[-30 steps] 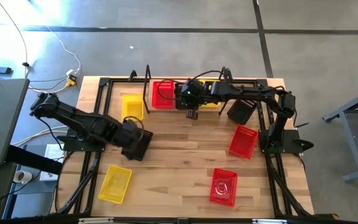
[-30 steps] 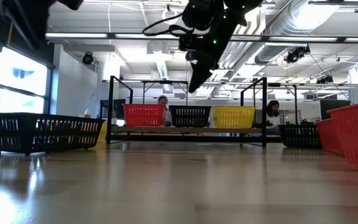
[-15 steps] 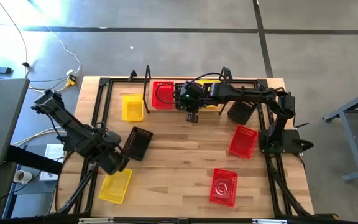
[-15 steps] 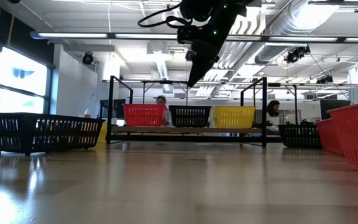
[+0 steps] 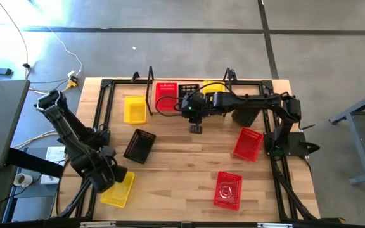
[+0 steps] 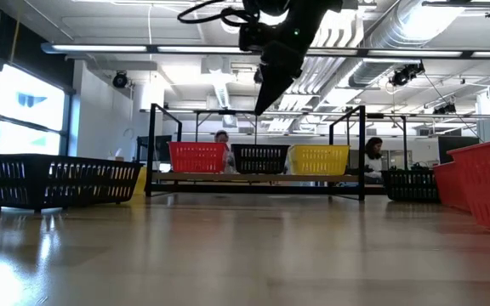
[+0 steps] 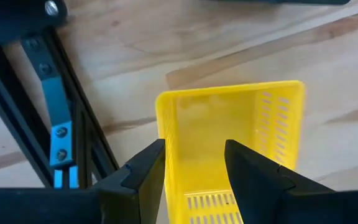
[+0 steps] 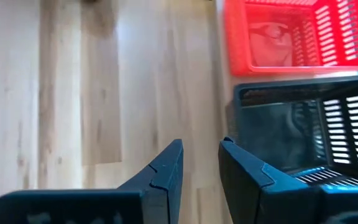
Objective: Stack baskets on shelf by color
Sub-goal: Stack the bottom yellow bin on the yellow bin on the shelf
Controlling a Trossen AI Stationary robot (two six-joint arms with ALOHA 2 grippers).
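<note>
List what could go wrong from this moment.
1. The left gripper, open, hovers above the yellow basket; a thin mesh wall could slip or tilt when lifted.
2. The right gripper hangs open near the shelf's black basket and could knock it.

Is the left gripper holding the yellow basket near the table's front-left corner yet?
No. The left gripper hovers open above the yellow basket, its fingers clear of the rim.
</note>
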